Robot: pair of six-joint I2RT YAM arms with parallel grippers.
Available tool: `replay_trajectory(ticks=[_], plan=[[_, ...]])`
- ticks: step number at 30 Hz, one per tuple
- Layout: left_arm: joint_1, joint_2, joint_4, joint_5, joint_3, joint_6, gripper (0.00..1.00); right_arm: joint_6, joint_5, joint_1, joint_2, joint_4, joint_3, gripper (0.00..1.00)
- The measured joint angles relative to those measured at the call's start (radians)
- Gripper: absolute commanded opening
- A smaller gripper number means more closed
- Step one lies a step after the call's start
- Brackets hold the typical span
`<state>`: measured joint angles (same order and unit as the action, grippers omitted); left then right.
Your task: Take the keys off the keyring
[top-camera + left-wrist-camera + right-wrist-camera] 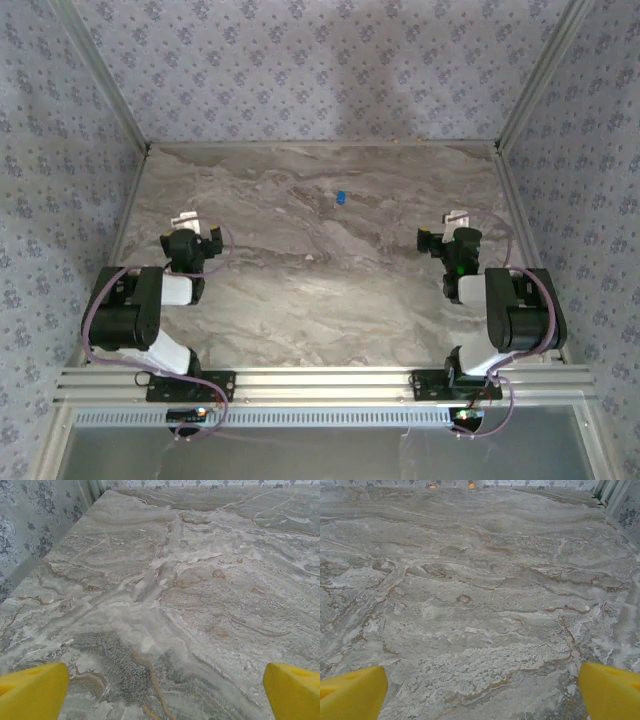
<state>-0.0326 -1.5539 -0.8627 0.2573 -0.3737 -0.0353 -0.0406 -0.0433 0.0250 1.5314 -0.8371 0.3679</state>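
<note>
A tiny bright-blue bunch, the keys (340,197), lies on the marble table toward the back, near the middle; single keys and the ring cannot be made out. My left gripper (187,222) rests at the left, well short of the bunch. Its yellow pads (33,691) stand wide apart over bare marble, so my left gripper (165,692) is open. My right gripper (455,220) sits at the right, also far from the keys. My right gripper (482,692) is open too, yellow pads (610,692) at the frame corners with nothing between.
The marble table (320,290) is boxed by patterned fabric walls (60,150) on the left, back and right. An aluminium rail (320,382) carrying both arm bases runs along the near edge.
</note>
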Motion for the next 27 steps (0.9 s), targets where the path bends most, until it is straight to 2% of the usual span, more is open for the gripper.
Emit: replay_trajectory(ticks=[27], plan=[[0.005,0.0,0.001,-0.011,0.0,-0.001,0.99,0.0,0.006,0.0,0.0,0.0,0.0,1.0]])
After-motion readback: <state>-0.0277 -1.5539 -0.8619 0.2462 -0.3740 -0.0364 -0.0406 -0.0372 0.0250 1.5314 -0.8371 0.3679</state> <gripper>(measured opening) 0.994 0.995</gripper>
